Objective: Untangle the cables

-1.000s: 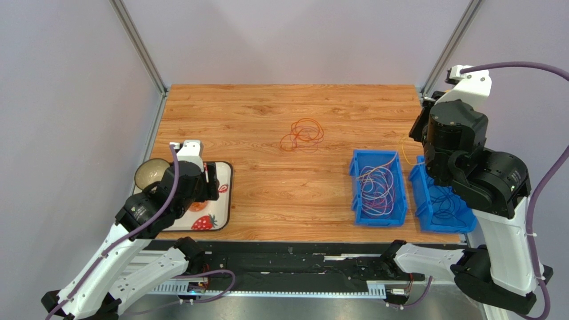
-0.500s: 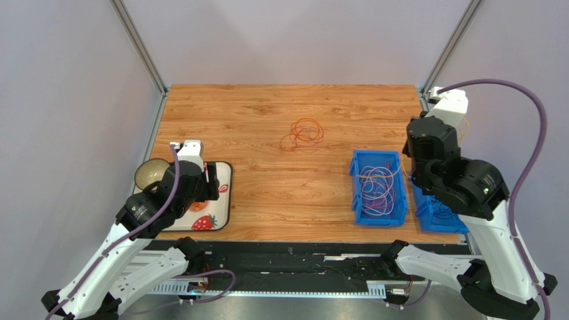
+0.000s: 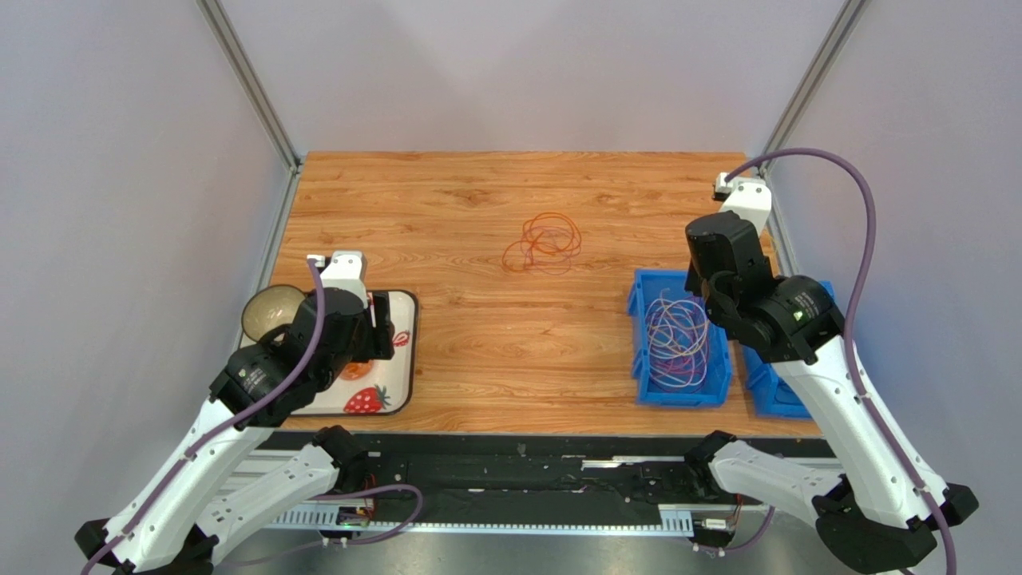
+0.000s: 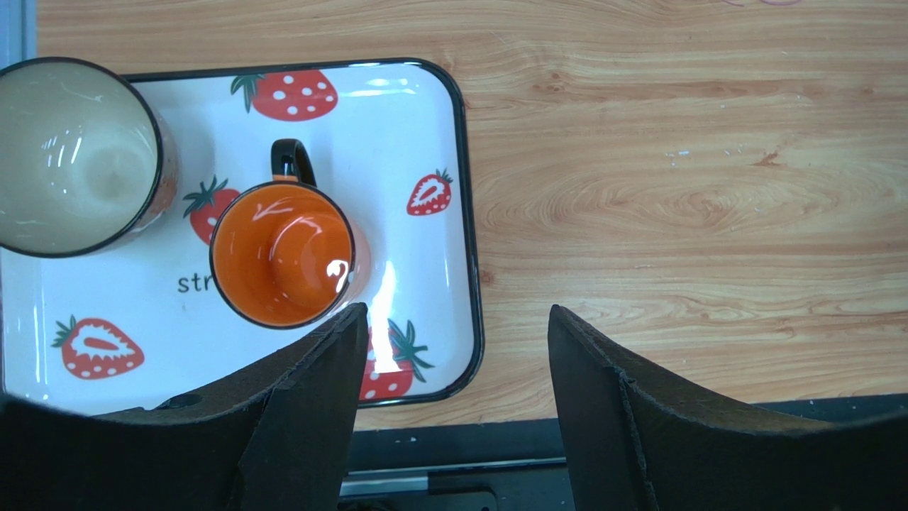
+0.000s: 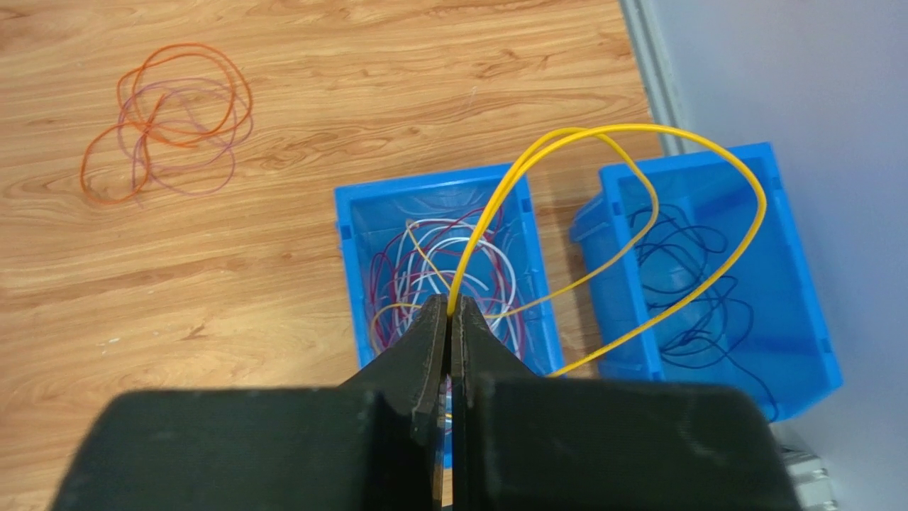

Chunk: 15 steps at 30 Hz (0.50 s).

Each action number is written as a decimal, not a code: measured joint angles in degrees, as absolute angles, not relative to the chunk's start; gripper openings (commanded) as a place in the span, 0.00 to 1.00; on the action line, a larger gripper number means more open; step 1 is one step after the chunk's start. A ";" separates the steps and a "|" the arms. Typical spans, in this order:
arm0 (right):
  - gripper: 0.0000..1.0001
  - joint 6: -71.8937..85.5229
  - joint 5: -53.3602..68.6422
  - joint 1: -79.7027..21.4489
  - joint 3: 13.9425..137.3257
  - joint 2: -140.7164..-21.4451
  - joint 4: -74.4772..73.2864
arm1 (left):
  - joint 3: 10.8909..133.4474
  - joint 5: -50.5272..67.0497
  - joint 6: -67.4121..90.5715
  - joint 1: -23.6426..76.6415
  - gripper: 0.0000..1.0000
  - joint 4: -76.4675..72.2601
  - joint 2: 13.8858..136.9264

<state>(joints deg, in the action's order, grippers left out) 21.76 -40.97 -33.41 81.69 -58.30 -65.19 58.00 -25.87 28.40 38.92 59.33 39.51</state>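
My right gripper (image 5: 450, 307) is shut on a thin yellow cable (image 5: 629, 129), whose loop arcs out over both blue bins. Below the fingertips, the left blue bin (image 5: 346, 266) holds a tangle of white, red, purple and yellow cables (image 5: 426, 266), which also shows from the top (image 3: 678, 342). Orange and purple cables (image 5: 171, 117) lie looped together on the wood at mid-table (image 3: 542, 242). My left gripper (image 4: 453, 330) hangs open over the near right corner of a tray, holding nothing.
The right blue bin (image 5: 794, 277) holds dark blue cables (image 5: 693, 287). A strawberry-print tray (image 4: 448, 128) at the near left carries an orange mug (image 4: 279, 253) and a pale bowl (image 4: 75, 154). Frame posts stand at the back corners.
My right arm has swung left and come down from beside the right bin to above the left bin, still shut on the yellow cable. The left arm has not moved.
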 measured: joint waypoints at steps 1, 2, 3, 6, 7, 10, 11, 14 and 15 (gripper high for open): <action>0.00 21.89 -39.81 -32.91 81.01 -58.15 -64.55 | 58.00 -25.87 28.42 38.92 0.71 59.33 39.51; 0.00 22.13 -38.65 -32.40 80.23 -58.04 -63.86 | 58.00 -25.87 28.42 38.92 0.71 59.33 39.51; 0.00 22.33 -37.58 -31.81 79.33 -58.00 -63.09 | 58.00 -25.87 28.42 38.92 0.71 59.33 39.51; 0.00 22.92 -34.39 -29.65 76.73 -57.98 -61.19 | 58.00 -25.87 28.42 38.92 0.71 59.33 39.51; 0.00 23.14 -33.08 -28.69 75.70 -57.98 -60.45 | 58.00 -25.87 28.42 38.92 0.71 59.33 39.51; 0.00 23.75 -28.42 -25.45 72.53 -58.02 -58.17 | 58.00 -25.87 28.42 38.92 0.71 59.33 39.51; 0.00 23.83 -27.20 -24.71 71.83 -58.08 -57.78 | 58.00 -25.87 28.42 38.92 0.71 59.33 39.51; 0.00 24.16 -22.81 -22.48 69.54 -58.35 -55.57 | 58.00 -25.87 28.42 38.92 0.71 59.33 39.48; 0.00 24.18 -21.61 -22.15 68.84 -58.37 -54.96 | 58.00 -25.87 28.42 38.92 0.71 59.33 39.48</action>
